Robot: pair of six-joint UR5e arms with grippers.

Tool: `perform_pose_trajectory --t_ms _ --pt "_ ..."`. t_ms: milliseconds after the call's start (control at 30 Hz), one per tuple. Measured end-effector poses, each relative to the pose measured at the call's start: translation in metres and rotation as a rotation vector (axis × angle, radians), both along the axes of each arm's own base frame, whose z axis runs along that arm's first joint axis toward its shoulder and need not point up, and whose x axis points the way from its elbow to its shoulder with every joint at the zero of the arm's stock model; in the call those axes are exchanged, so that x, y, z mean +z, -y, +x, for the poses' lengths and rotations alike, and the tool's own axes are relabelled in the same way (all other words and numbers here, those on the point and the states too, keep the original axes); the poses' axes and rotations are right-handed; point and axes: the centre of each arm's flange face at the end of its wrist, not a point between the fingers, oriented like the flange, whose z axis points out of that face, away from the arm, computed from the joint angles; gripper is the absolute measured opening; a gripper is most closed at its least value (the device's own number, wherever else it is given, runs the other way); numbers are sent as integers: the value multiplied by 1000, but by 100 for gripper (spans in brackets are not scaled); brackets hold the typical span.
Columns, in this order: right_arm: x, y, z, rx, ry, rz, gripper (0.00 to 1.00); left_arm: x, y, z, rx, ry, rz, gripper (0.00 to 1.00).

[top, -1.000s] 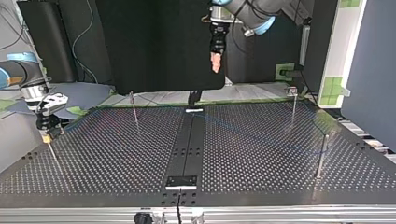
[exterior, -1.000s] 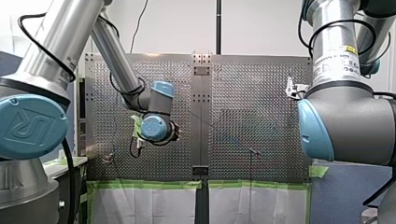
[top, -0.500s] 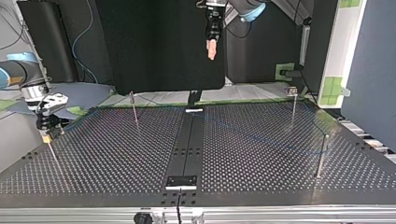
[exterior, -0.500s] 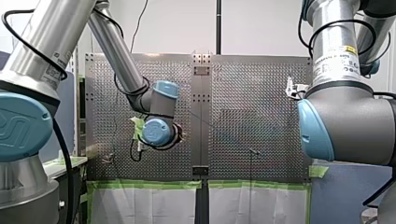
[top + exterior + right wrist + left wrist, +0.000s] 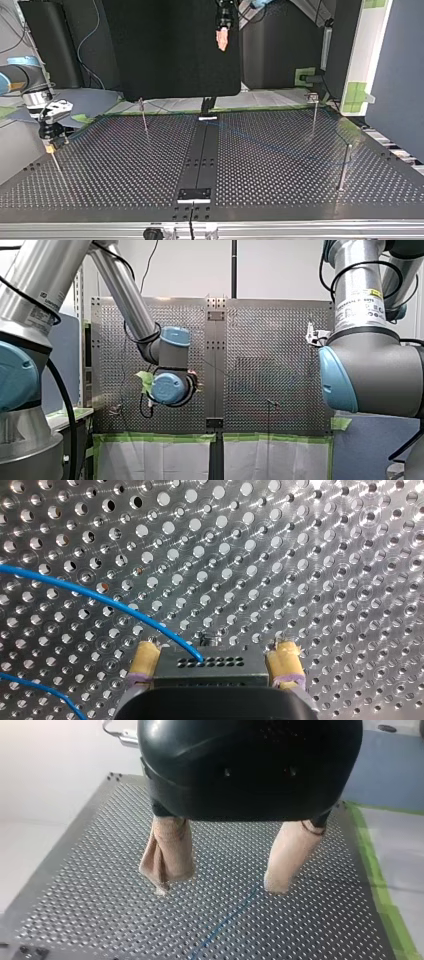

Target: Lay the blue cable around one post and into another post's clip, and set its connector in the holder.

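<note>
At the top view's left edge, my right gripper [image 5: 215, 655] is closed, yellow pads [image 5: 145, 657] on both ends of the black connector [image 5: 210, 664]. Slack blue cable [image 5: 280, 148] trails over the table [image 5: 125, 170], right of centre in that view. My left gripper [image 5: 217, 887] hangs high, wide open, empty. Judged: cable light, limp, slippery; grip the rigid connector, not the wire.

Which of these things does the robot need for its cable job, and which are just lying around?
For the job: blue cable, connector in my right claw, posts, my open left claw.
Just around: green tape, black board.
</note>
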Motion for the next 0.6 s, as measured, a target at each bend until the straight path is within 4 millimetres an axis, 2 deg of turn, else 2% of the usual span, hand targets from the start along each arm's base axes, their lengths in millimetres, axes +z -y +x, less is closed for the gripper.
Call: perform_pose_trajectory --t_ms 600 --pt "0 0 0 0 0 0 98 0 20 -57 -118 -6 17 100"
